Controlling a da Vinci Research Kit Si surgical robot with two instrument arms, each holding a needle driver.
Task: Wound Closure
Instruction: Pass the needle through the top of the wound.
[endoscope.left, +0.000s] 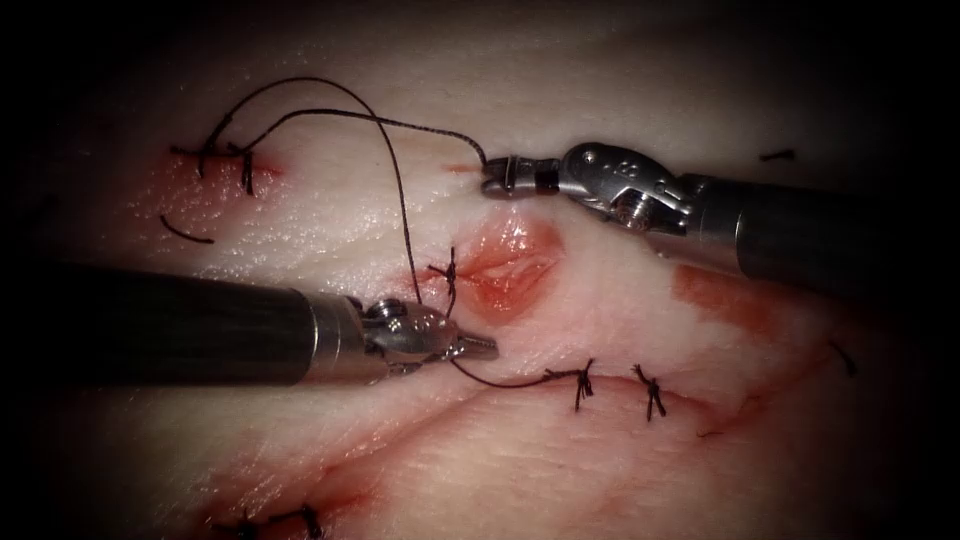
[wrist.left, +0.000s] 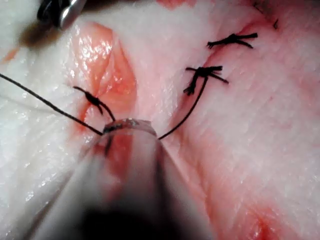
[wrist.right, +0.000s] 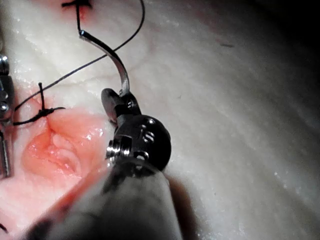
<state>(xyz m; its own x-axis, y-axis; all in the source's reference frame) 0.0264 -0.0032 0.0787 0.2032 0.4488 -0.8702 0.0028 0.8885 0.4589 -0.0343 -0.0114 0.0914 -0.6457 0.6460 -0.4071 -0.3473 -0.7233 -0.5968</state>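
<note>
Two needle drivers over the tissue. The right tool clamps one curved needle pointing away from its shaft; the left tool grips the thread beside the open cut.

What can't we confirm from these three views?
- Needle tip: the right tool holds one end in shut jaws; whether the far end touches the tissue is unclear in the right wrist view.
- Left tool grip: the thread passes its jaws; the tool's own body hides contact in the left wrist view.
</note>
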